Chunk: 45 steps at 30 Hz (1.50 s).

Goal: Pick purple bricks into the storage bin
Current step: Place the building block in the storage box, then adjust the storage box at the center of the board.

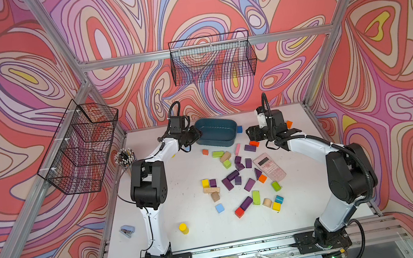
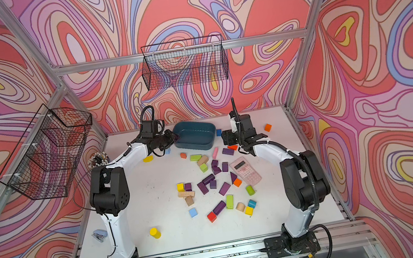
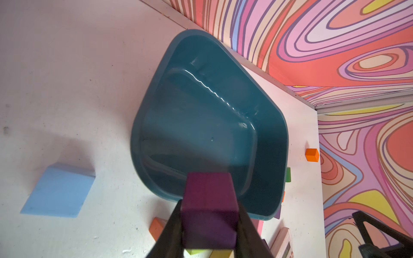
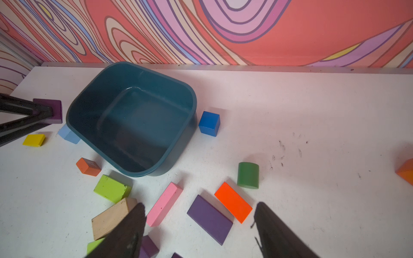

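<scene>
In both top views the storage bin [image 1: 218, 142] stands at the far end of the white table [image 1: 180, 204] and looks empty. The purple bricks [image 1: 238, 176] lie scattered mid-table among blocks of other colours, one just beside a pink calculator [image 1: 269, 167], and the left fingers [image 1: 191, 135] are at one end of the bin. Swirling red, pink and lilac walls on an aluminium frame [image 1: 203, 48] close the cell on three sides, with black wire baskets [image 1: 212, 60] hung well above the work. The table is flat, matt and scuffed, so bricks set on it should sit without sliding. In the left wrist view the left fingers pinch one purple brick [image 3: 209, 194] across two flat opposite faces at the bin's near rim; whether it hangs over the inside I cannot tell. It looks like painted wood: light, rigid and not fragile. The paint seems smooth enough to slip under a weak squeeze, so a hold on parallel faces near the middle suits best. In the right wrist view the right fingers [image 4: 131, 225] stand spread and hold nothing, above a flat purple bar [image 4: 209, 220] lying just beside an orange bar [image 4: 233, 202] and near a pink bar [image 4: 164, 204]. I would take it across its narrow width, though the orange neighbour leaves little room for one finger. The wedges probably need their two parallel sides, not the slope.
</scene>
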Each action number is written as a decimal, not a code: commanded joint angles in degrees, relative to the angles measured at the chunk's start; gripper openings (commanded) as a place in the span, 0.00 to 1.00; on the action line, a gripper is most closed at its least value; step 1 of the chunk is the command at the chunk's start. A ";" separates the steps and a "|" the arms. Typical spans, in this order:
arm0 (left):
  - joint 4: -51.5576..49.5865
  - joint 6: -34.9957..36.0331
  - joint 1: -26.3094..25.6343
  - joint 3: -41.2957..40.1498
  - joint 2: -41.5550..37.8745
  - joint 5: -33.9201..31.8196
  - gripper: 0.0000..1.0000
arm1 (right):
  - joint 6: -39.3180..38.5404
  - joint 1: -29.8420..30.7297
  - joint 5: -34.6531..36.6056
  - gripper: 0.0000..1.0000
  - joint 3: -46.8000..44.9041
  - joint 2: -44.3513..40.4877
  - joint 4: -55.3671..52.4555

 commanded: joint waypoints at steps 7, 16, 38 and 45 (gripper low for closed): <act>0.35 -0.76 -0.32 4.95 4.42 -0.30 0.24 | -1.38 0.30 0.37 0.80 1.21 1.10 -0.01; -1.07 -0.64 -0.32 8.19 6.97 -0.76 0.26 | -1.90 0.26 0.17 0.80 1.71 1.71 -0.25; -7.45 -0.61 -1.20 11.59 9.13 -4.25 0.66 | -2.60 0.26 0.11 0.80 2.08 1.92 -1.04; -13.29 0.90 -1.72 14.74 9.88 -6.82 0.67 | -2.87 0.21 0.02 0.81 2.39 1.92 -1.28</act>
